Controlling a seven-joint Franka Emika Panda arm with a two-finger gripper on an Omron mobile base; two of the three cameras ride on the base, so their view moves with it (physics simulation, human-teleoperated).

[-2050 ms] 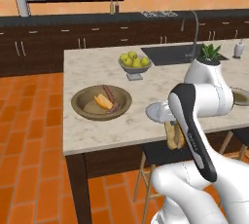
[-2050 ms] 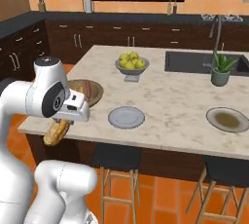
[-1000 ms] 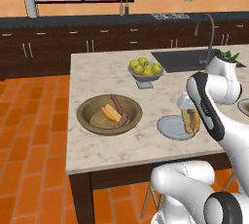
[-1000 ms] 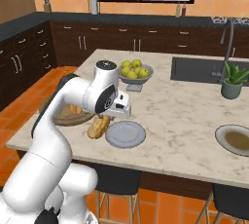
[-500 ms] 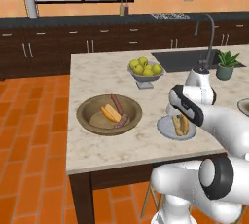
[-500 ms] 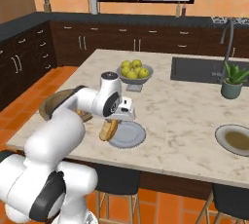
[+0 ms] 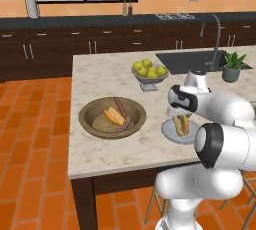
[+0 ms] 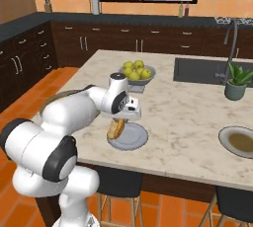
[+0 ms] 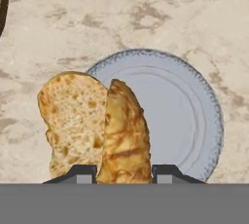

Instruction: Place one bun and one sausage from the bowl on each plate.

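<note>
My gripper (image 9: pixel 124 172) is shut on a golden split bun (image 9: pixel 97 125), its fingertips (image 9: pixel 82 172) pressed against the bun's sides. The bun (image 7: pixel 181 124) is held low over a grey plate (image 7: pixel 170 133) near the island's front edge; I cannot tell whether it touches the plate (image 8: pixel 133 139). In the hand view the bun overlaps the plate's (image 9: pixel 180 116) left part. The wide wooden bowl (image 7: pixel 87 119) sits left of the plate and holds another bun (image 7: pixel 114 115) and two sausages (image 7: pixel 120 106). A second plate (image 8: pixel 239 142), brownish inside, lies far to the right.
A grey footed bowl of yellow-green apples (image 7: pixel 148 71) stands behind the plate. The sink (image 7: pixel 192 61) with its faucet and a potted plant (image 8: pixel 235 84) are at the back right. My white arm (image 8: pixel 74 110) hides most of the bowl in the right base view.
The gripper has carried the bun from the island's front edge to low over the plate. The bowl and the views have not shifted in the last second.
</note>
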